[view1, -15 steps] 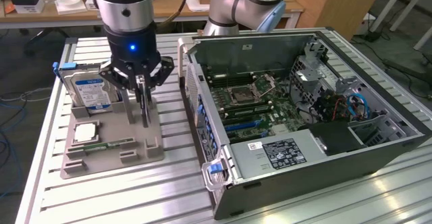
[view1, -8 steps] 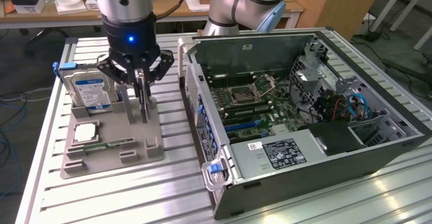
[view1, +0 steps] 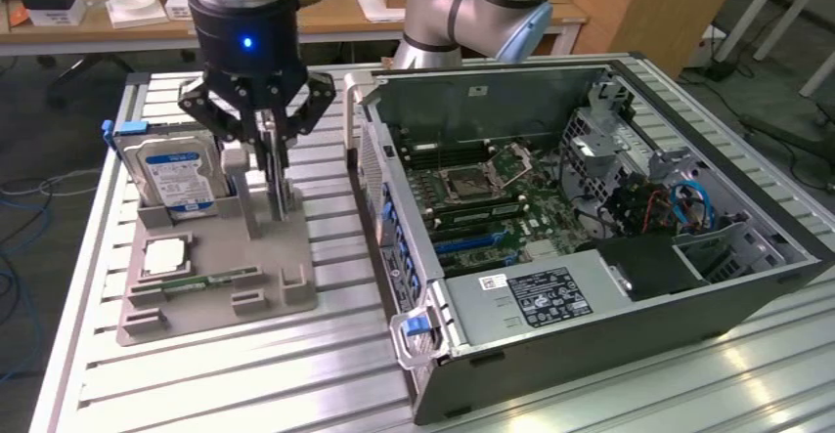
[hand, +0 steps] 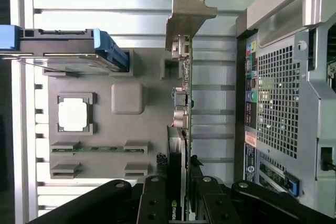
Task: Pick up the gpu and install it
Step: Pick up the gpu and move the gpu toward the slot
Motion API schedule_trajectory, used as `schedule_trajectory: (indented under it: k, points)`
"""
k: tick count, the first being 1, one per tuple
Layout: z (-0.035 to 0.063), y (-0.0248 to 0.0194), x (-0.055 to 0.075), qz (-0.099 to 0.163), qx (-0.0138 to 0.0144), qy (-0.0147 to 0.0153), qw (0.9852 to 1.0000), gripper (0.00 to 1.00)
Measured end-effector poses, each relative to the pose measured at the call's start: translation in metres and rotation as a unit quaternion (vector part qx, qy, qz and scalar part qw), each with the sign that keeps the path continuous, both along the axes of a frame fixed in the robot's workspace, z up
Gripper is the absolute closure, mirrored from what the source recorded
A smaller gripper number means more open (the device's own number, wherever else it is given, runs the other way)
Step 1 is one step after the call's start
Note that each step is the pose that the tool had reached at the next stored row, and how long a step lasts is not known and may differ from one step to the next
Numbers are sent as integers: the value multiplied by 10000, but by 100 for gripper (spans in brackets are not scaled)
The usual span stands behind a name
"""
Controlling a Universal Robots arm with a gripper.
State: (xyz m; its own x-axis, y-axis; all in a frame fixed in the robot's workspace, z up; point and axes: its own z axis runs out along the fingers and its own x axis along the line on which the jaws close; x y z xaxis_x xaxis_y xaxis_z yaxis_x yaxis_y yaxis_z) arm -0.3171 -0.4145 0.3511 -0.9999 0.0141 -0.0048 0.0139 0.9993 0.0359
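Slotted aluminium table (view1: 300, 365), grey fixture tray (view1: 196, 316) beside the open PC case (view1: 588, 365). I read the gripper (view1: 270, 154) as clamped on the gpu (hand: 184, 103). The card stands on edge in the tray, directly beneath. Its long axis runs away from the wrist toward its metal bracket (hand: 189, 14).

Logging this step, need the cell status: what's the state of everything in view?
gripper: shut on the gpu
gpu: upright on edge in the holder, not installed
hard drive: standing on edge in the holder
cpu: flat in its recess
memory stick: lying in its slot
computer case: on its side, panel off, motherboard exposed
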Motion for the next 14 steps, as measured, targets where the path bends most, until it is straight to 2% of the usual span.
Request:
schedule_trajectory:
  k: [14]
  points:
    - [530, 0, 0, -13, 0, 1, 10000, 74]
